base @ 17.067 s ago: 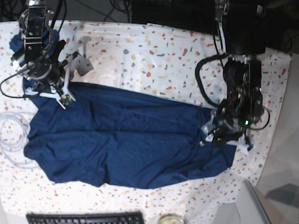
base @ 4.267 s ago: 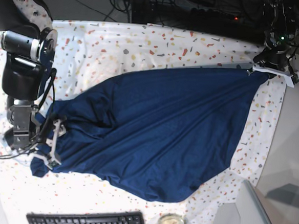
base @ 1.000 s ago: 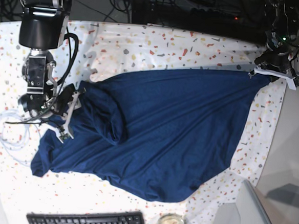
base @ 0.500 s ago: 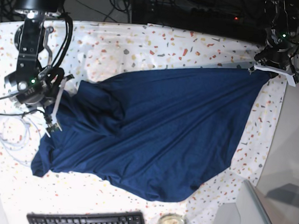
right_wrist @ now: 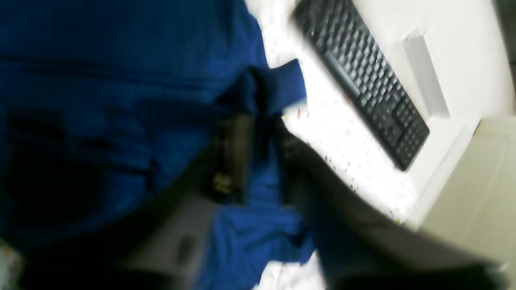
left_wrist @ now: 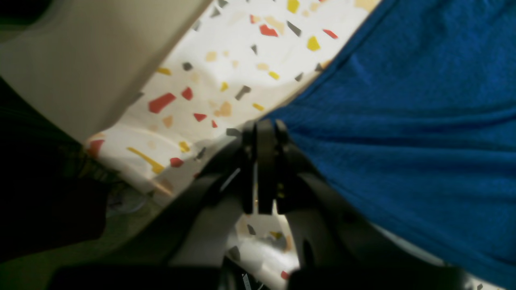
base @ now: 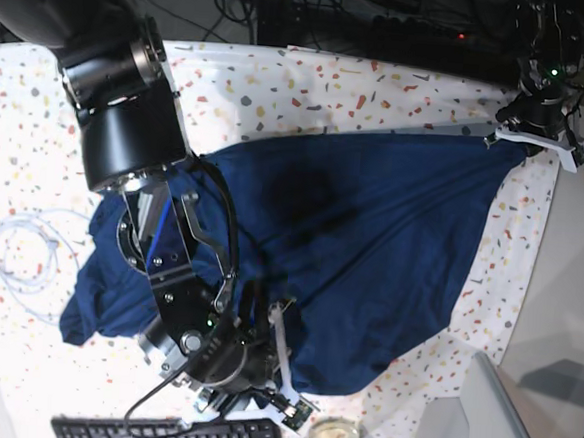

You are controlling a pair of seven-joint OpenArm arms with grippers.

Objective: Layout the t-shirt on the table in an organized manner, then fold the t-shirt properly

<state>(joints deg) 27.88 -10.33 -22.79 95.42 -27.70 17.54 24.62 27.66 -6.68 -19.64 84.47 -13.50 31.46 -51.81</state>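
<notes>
The left tool [left_wrist: 261,133] is clenched on the far-right corner of the navy t-shirt [base: 370,245], spread rumpled across the worktop [base: 381,95]. The right tool [base: 261,372] nips its near hem, grip unclear. Limp, light fabric: take it by corners and hems.

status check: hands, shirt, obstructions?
Left hand shut on dark navy-blue t-shirt corner at far table edge. Right hand at near hem, fabric between fingers, grip unclear. Shirt part spread, bunched near right arm. Black keyboard, white cable close by.
</notes>
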